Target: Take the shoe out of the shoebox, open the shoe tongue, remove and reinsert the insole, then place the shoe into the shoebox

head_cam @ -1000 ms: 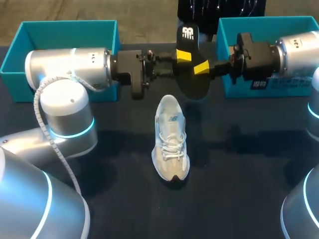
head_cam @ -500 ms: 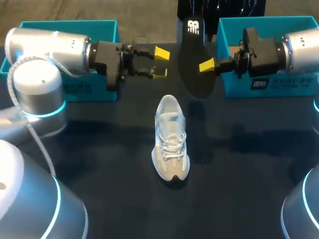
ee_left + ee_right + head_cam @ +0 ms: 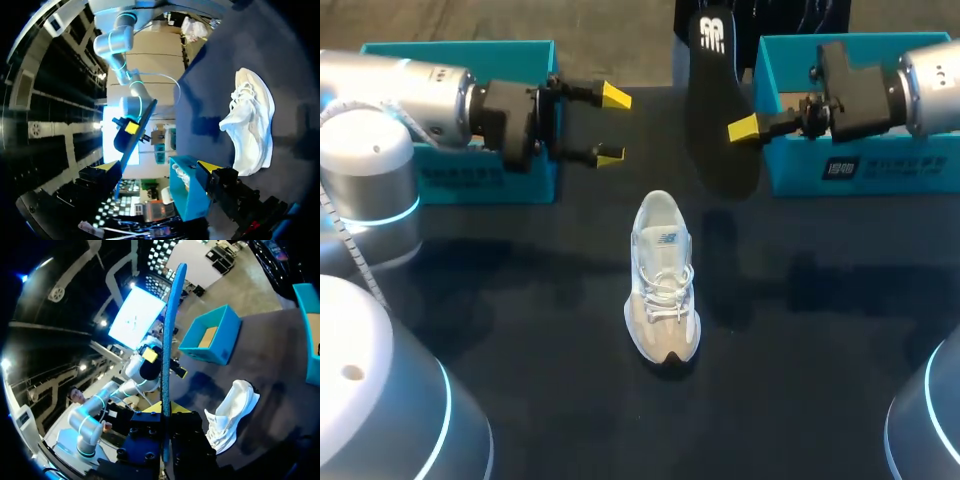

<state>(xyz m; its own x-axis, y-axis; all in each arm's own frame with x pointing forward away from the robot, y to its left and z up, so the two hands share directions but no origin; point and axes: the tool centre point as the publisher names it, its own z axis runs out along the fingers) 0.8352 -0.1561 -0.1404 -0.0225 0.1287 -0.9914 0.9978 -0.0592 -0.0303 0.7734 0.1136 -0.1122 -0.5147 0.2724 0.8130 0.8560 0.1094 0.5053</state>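
A white shoe [image 3: 663, 290] lies on the dark table, toe toward me, with the tongue end toward the back. Above and behind it hangs the black insole [image 3: 718, 110], upright, with my right gripper [image 3: 745, 128] shut on its edge. The right wrist view shows the insole [image 3: 170, 355] edge-on between that gripper's [image 3: 166, 415] fingers, with the shoe [image 3: 230, 412] below. My left gripper [image 3: 610, 125] stands open, well left of the insole, holding nothing. From the left wrist, the shoe [image 3: 252, 125] lies off to one side and the insole [image 3: 134, 135] is ahead of the gripper [image 3: 159, 167].
Two teal shoeboxes stand at the back: the left box [image 3: 460, 180] under my left arm and the right box [image 3: 910, 170] under my right arm. One teal box [image 3: 187, 192] shows near the left fingers, the other box [image 3: 210, 340] shows beyond the shoe.
My left gripper opened wider and drew back to the left. The right gripper kept the insole and shifted it slightly right and up.
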